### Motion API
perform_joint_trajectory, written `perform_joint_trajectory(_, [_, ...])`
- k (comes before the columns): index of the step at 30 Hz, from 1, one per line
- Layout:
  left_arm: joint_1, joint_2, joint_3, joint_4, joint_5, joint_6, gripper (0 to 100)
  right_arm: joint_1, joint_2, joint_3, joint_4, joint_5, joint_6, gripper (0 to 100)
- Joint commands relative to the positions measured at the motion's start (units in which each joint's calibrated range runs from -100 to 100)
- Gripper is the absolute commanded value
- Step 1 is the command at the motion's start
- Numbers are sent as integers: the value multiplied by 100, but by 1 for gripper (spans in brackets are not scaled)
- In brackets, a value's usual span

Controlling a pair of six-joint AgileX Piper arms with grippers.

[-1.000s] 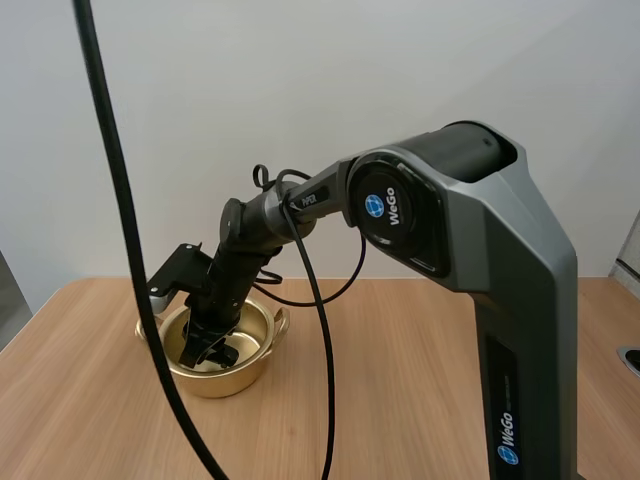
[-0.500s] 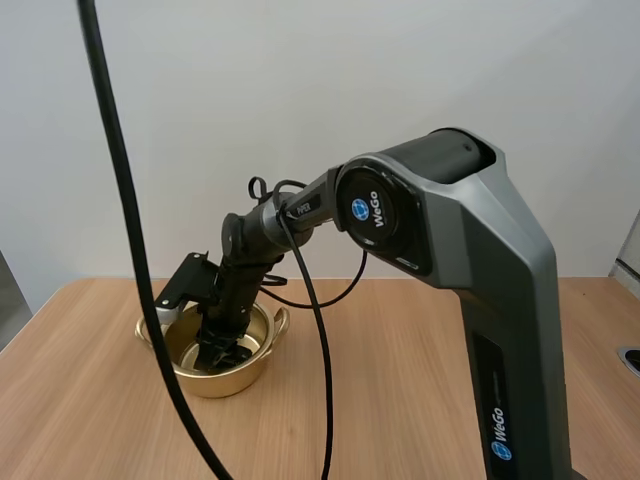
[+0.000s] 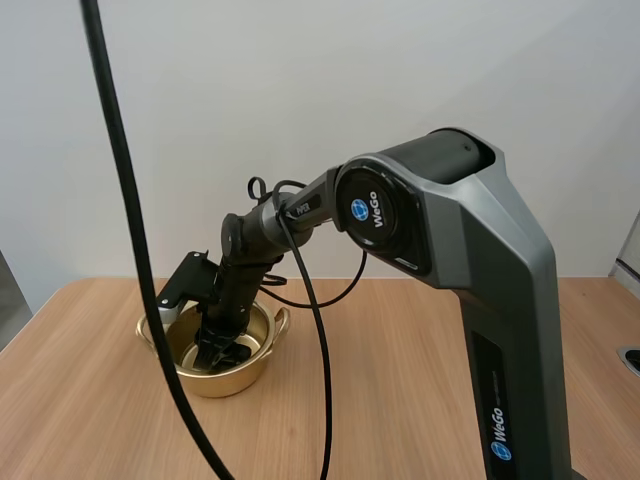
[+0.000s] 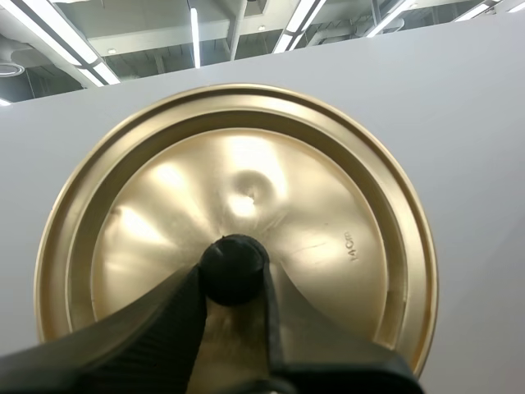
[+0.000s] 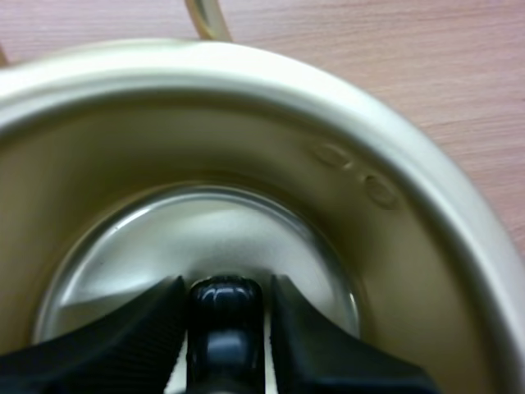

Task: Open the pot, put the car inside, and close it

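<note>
With the left pincer (image 4: 234,275) holding the lid (image 4: 246,180), the right pincer (image 5: 225,287) should softly let go of its gripped car (image 5: 221,332) low in the pot (image 5: 394,213).

Right arm (image 3: 510,300), at the right of the high view: a thick, matte grey column with rounded edges and a black top housing (image 3: 465,150). On its side is a black joint cap (image 3: 400,220) with a round blue badge (image 3: 360,208) and white "WeGo" lettering; the same mark repeats at the column's lower right. A slim black forearm (image 3: 285,212), printed "PiPER" in white, ends at centre left in the black right gripper (image 3: 222,348). Seen close, its fingers (image 5: 123,336) and those of the left gripper (image 4: 234,275) are matte black, tapering wedges with finely textured faces.
</note>
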Motion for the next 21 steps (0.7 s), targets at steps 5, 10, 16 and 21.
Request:
perform_joint_trajectory(5, [1, -2, -4, -7, 54, 37, 0, -4, -2, -7, -14, 15, -1, 68])
perform_joint_trajectory(10, [1, -2, -4, -7, 55, 45, 0, -4, -247, -7, -12, 38, -1, 68])
perform_joint_trajectory(16, [1, -2, -4, -7, 55, 45, 0, -4, -913, -7, -12, 38, 21, 68])
perform_joint_trajectory(21, [1, -2, -4, -7, 55, 45, 0, -4, -1600, -7, -12, 19, 55, 67])
